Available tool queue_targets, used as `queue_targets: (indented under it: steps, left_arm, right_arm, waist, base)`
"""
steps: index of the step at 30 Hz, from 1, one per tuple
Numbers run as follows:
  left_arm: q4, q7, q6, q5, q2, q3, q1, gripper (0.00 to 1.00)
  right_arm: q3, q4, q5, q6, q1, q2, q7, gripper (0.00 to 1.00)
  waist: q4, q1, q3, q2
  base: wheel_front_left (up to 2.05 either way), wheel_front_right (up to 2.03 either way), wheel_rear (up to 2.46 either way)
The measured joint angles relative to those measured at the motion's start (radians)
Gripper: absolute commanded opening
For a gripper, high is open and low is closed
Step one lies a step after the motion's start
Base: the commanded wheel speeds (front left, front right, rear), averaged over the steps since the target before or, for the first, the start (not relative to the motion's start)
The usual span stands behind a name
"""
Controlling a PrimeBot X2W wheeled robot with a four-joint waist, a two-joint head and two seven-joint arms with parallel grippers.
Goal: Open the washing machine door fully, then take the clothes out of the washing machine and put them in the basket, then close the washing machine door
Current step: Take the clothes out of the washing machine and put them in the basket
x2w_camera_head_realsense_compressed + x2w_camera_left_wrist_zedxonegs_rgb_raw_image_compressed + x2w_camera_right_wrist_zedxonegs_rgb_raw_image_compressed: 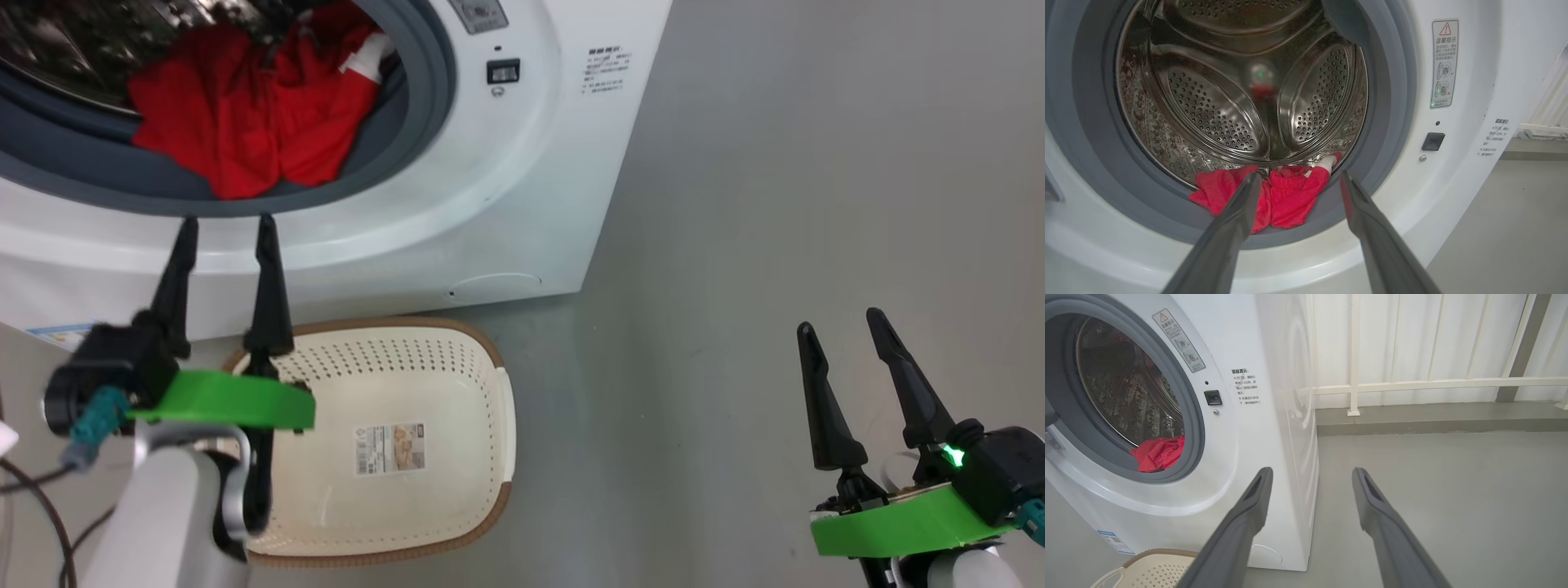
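Note:
The white washing machine [522, 204] stands with its drum mouth uncovered; its door is out of view. Red clothes [245, 122] lie heaped at the drum's front lip, draped over the grey seal, with a white cuff at their right. My left gripper [224, 229] is open, fingertips just below the seal's lower edge, a short way from the clothes [1257, 196]. The cream basket [457, 506] sits on the floor in front of the machine, holding nothing but its sticker. My right gripper [841, 320] hangs open over bare floor to the machine's right, with nothing between its fingers.
Grey floor [775, 204] spreads to the right of the machine. A white railing and wall [1412, 375] stand behind it. Cables [33, 490] trail at the lower left beside my left arm. The basket's rim [1155, 555] lies close under the machine's front.

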Motion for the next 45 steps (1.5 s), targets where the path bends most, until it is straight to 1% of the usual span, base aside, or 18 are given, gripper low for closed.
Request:
queue_targets:
  steps: [13,19,26,33,40,45]
  left_arm:
    - [0.218,0.001,-0.001,0.0,0.042,0.026,-0.299,1.0]
    - [0.327,0.002,-0.001,0.0,0.075,0.04,-0.43,1.0]
    - [0.446,0.042,0.002,0.001,0.114,0.053,-0.572,1.0]
    - [0.571,0.091,0.014,0.001,0.133,0.053,-0.631,1.0]
    - [0.675,0.143,0.028,0.011,0.155,0.036,-0.693,1.0]
    - [0.746,0.202,0.028,0.019,0.172,0.02,-0.746,1.0]
  right_arm:
    - [0.026,0.006,0.008,0.0,-0.063,-0.001,0.0,1.0]
    - [0.036,0.007,0.008,0.0,-0.114,-0.001,0.0,1.0]
    - [0.056,0.014,0.011,0.0,-0.142,-0.002,0.0,1.0]
    - [0.063,0.019,0.015,0.0,-0.145,-0.002,0.0,1.0]
    - [0.067,0.023,0.015,0.0,-0.146,-0.002,0.0,1.0]
    - [0.084,0.032,0.029,0.0,-0.152,-0.002,0.0,1.0]
  waist:
    - [-0.045,0.0,0.119,0.0]
    - [-0.062,0.0,0.172,-0.0001]
    - [-0.093,0.0,0.222,0.0]
    - [-0.124,0.0,0.243,0.0]
    - [-0.136,0.0,0.254,0.0]
    - [-0.144,0.0,0.258,0.0]
  base:
    - [0.0,0.0,0.0]
    - [0.0,0.0,0.0]
    - [0.0,0.0,0.0]
    - [0.0,0.0,0.0]
    - [0.0,0.0,0.0]
    - [0.0,0.0,0.0]
